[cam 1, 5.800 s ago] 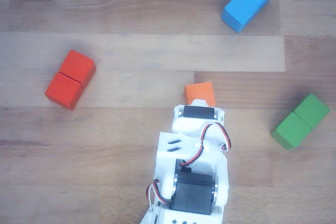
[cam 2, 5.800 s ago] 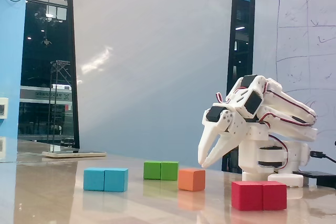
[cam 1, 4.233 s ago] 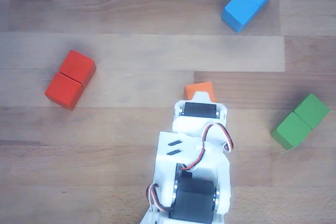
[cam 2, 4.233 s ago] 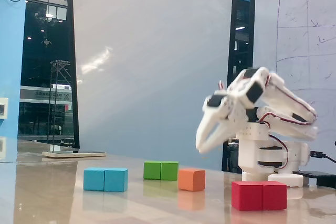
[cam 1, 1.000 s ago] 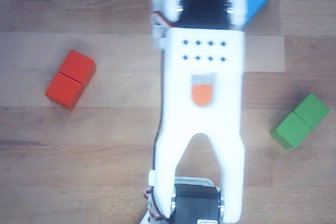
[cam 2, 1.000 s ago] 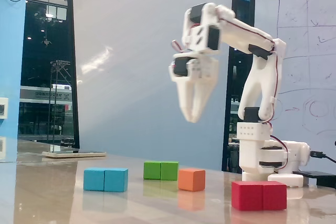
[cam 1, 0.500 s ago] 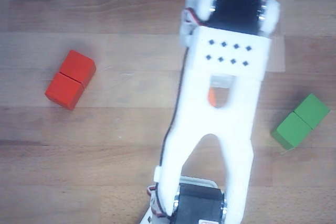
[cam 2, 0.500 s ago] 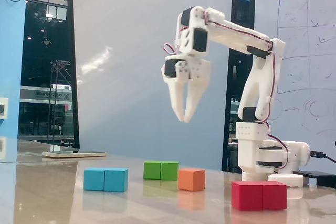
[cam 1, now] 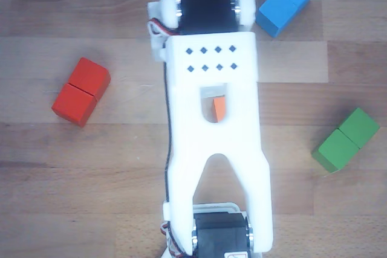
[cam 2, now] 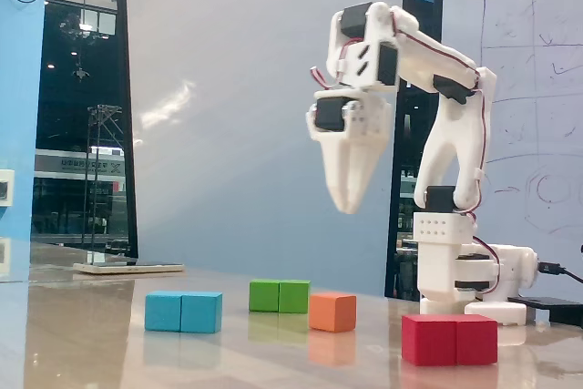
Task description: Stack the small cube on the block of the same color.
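Observation:
The small orange cube (cam 2: 332, 312) rests on the table between the green and red blocks; in the other view only a sliver of the cube (cam 1: 219, 108) shows through a slot in the white arm. The red two-cube block (cam 1: 80, 91) lies to the left there, and at the front right in the fixed view (cam 2: 450, 339). My gripper (cam 2: 346, 207) hangs high above the table, pointing down, almost over the cube. Its fingers meet at the tips and hold nothing. In the other view the arm hides the gripper.
A blue two-cube block (cam 1: 285, 2) (cam 2: 183, 312) and a green two-cube block (cam 1: 346, 139) (cam 2: 280, 296) lie on the wooden table. The arm's base (cam 2: 460, 271) stands behind the red block.
The raised arm has swung: the gripper moved right in the fixed view and left in the other view. Its fingers, slightly apart before, have come together. The blocks have not moved.

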Motion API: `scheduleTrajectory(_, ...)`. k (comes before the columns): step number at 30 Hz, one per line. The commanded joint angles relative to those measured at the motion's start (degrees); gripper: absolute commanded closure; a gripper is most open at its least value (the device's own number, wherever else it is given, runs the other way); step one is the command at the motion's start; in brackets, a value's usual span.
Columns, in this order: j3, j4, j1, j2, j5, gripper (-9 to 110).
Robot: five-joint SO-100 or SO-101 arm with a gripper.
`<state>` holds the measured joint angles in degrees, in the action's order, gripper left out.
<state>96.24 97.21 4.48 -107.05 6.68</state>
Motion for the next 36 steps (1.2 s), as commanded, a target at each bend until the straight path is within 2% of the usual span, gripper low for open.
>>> scheduleTrajectory(1,-5.5,1.1,-9.5,-0.8,-0.2,101)
scheduleTrajectory(5,-5.5,1.1,-16.0,-0.4,-0.1,101)
scheduleTrajectory(17,-2.0,-10.0,-14.6,-4.0,-0.1,101)
scheduleTrajectory(27,23.8,-17.1,-14.6,-23.2,0.0,101)
scheduleTrajectory(36,44.2,-33.9,-14.7,-41.2,0.1,101)
